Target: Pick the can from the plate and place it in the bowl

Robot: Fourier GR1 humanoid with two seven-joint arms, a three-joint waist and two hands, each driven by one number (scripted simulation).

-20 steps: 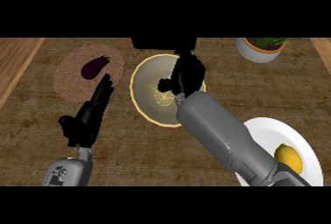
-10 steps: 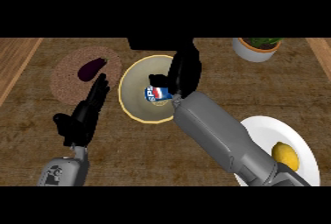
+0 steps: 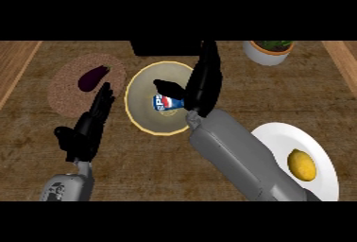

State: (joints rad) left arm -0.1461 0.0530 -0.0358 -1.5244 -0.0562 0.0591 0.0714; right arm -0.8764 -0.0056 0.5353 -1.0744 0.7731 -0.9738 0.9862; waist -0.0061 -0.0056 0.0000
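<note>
Can [image 3: 166, 103] is down in the yellow-rimmed bowl [image 3: 140, 85], blue label facing up, sitting toward the middle of it. Right hand [image 3: 202, 80] hangs over the bowl's right side with the fingers stretched straight toward the far end of the bench [image 3: 140, 160] and the thumb stuck out left just above the can, so it's open and not wrapped around anything. Its grey forearm [image 3: 237, 156] runs diagonally in from the lower right, passing beside the white plate [image 3: 279, 134], which only has a lemon [image 3: 303, 164] on it. Left hand [image 3: 87, 127] is open too, fingers straight, resting left of the bowl and pointing up at the eggplant [image 3: 92, 78] on its round woven mat [image 3: 66, 99]. Potted plant [image 3: 268, 52] sits far back right.
</note>
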